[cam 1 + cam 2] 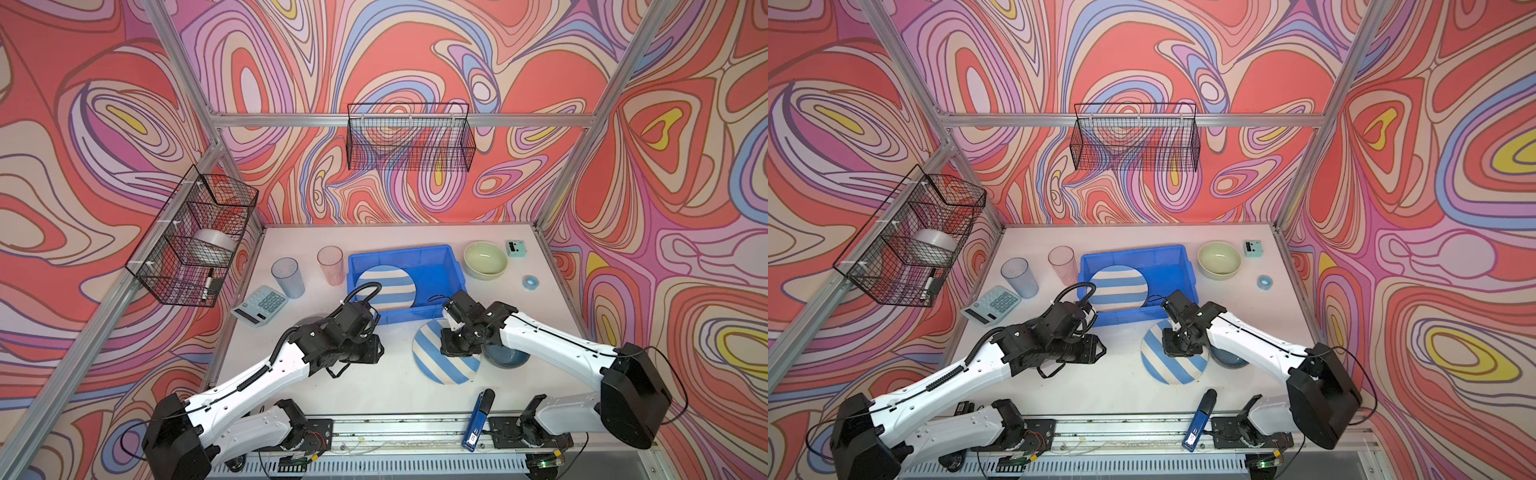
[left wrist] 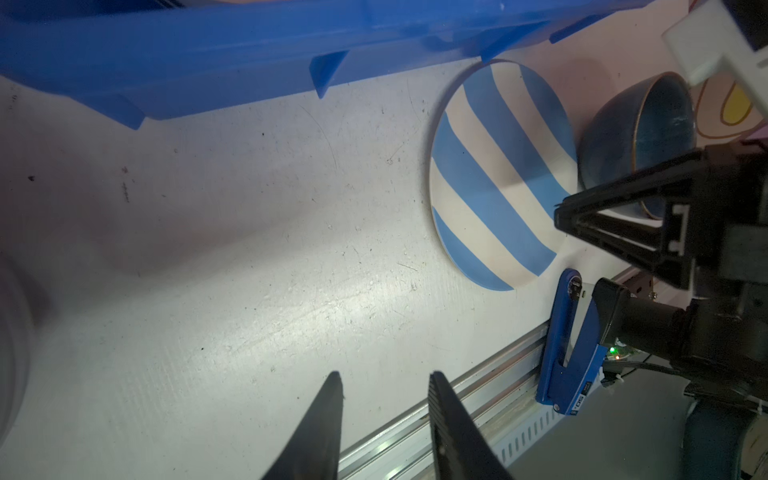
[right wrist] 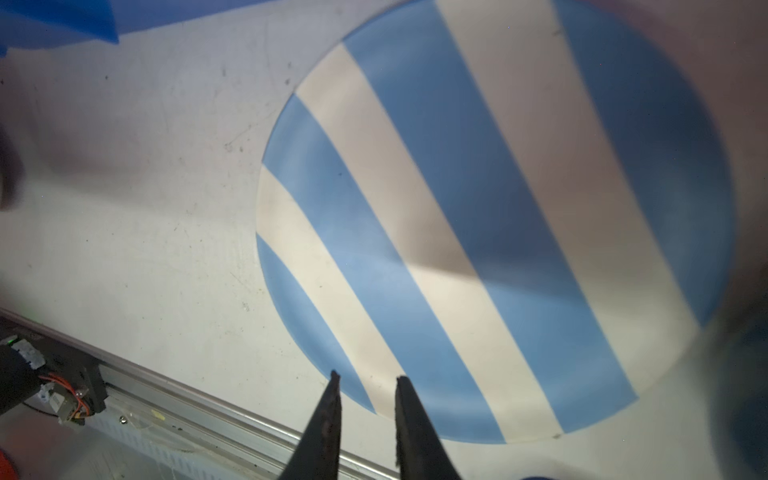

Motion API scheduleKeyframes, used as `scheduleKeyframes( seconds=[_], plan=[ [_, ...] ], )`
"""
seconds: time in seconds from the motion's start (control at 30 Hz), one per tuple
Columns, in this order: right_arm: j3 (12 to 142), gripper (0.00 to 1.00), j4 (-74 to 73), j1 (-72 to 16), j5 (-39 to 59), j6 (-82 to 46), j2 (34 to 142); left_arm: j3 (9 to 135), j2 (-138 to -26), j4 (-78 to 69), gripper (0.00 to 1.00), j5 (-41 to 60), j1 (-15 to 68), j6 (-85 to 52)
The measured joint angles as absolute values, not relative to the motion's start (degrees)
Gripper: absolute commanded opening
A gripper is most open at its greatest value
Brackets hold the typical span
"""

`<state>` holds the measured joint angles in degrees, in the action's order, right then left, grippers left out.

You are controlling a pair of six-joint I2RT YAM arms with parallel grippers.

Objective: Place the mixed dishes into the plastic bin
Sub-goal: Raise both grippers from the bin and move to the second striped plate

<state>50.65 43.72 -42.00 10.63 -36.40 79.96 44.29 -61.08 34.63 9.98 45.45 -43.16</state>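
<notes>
Scuffed tabletop point(image 1: 374, 386), round striped plate point(image 1: 444, 370), rectangular plastic bin point(image 1: 432, 270)

Inspection finds one marking partly legible. White characters stand on the body of the blue hand tool point(image 2: 569, 332) lying by the front rail, seen in the left wrist view. They read "50" or "OS"; which of the two cannot be settled. In a top view, that tool's white label point(image 1: 470, 441), the key legends on the calculator point(image 1: 259, 307) and the face of the small teal device point(image 1: 516, 248) are too small to read.
</notes>
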Motion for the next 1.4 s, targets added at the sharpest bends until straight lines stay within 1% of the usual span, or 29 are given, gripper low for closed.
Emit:
scheduleKeyframes(
  seconds=[0.1,0.17,0.3,0.43,0.6,0.87,1.0,1.1,1.2,1.23,1.33,1.4],
  plan=[
    [50.6,0.20,38.7,-45.5,11.7,-38.3,83.8,44.2,-61.2,34.1,0.36,9.1,45.5,-44.4],
    [50.6,0.19,36.3,-46.6,12.0,-39.2,86.0,44.2,-61.1,34.1,0.36,8.5,45.5,-45.0],
    [50.2,0.18,32.8,-47.5,12.1,-40.7,89.4,43.7,-59.6,34.4,0.37,7.3,45.5,-45.9],
    [49.7,0.13,30.5,-47.8,12.2,-41.6,91.8,42.0,-56.2,34.6,0.37,6.4,45.5,-46.8],
    [49.9,0.13,27.8,-48.4,13.6,-42.1,93.8,40.5,-55.1,35.4,0.37,5.9,45.5,-47.5],
    [53.7,0.13,22.4,-52.4,17.5,-43.2,99.1,40.4,-54.8,35.6,0.37,5.8,45.5,-48.1],
    [54.3,0.14,20.6,-53.3,19.2,-43.9,99.9,39.7,-54.8,35.3,0.37,6.2,45.5,-48.3],
    [54.7,0.16,20.3,-53.3,19.4,-44.1,99.9,38.4,-54.7,35.0,0.38,6.9,45.5,-48.3],
    [54.7,0.20,21.5,-53.3,18.9,-44.2,99.5,36.7,-54.7,34.0,0.40,8.1,45.5,-48.3],
    [54.7,0.23,22.4,-53.3,18.4,-44.1,99.0,36.0,-54.8,33.3,0.40,8.8,45.5,-48.3],
    [54.7,0.41,25.9,-53.3,16.3,-44.3,96.0,34.4,-56.1,31.4,0.40,10.7,45.5,-48.3],
    [54.8,0.47,28.9,-53.3,14.2,-44.1,93.1,33.5,-57.6,29.5,0.39,12.1,45.5,-48.3]
  ],
)
